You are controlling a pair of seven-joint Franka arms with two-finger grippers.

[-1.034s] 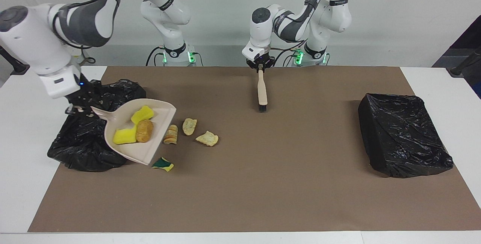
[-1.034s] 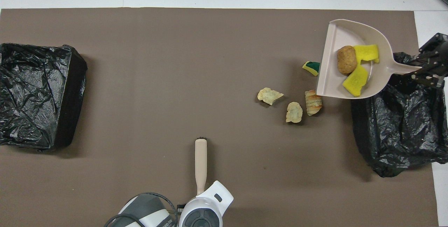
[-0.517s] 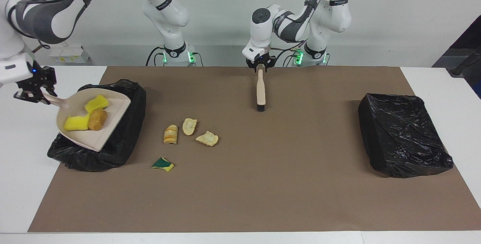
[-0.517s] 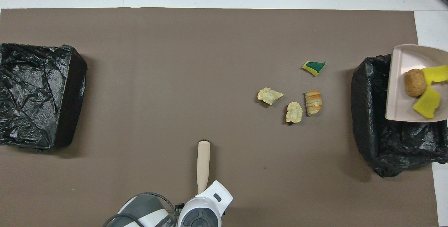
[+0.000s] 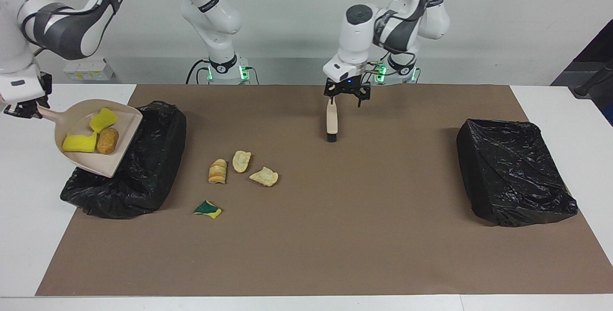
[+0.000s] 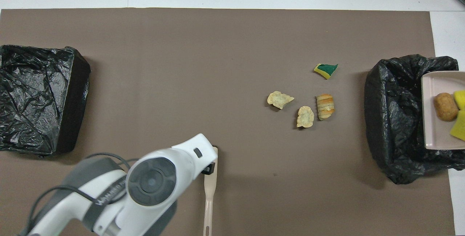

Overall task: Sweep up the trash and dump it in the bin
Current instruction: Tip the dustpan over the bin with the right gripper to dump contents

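Observation:
My right gripper (image 5: 21,108) is shut on the handle of the beige dustpan (image 5: 122,131), held in the air over the black-lined bin (image 5: 143,177) at the right arm's end. In the pan lie two yellow sponge pieces (image 5: 79,143) and a brown bread chunk (image 5: 107,141). More trash lies on the mat beside the bin: a striped bread piece (image 5: 218,171), two pale chunks (image 5: 241,161), and a green-and-yellow sponge bit (image 5: 208,209). My left gripper (image 5: 346,98) hangs open just over the handle of the brush (image 5: 331,119), which lies flat on the mat.
A second black-bagged box (image 5: 512,172) sits at the left arm's end of the brown mat (image 5: 364,234). In the overhead view the left arm covers the near middle of the mat, with the brush (image 6: 210,188) showing beside it.
The left gripper has opened, let go of the brush and lifted slightly. The right arm has carried the loaded dustpan off the mat to over the bin.

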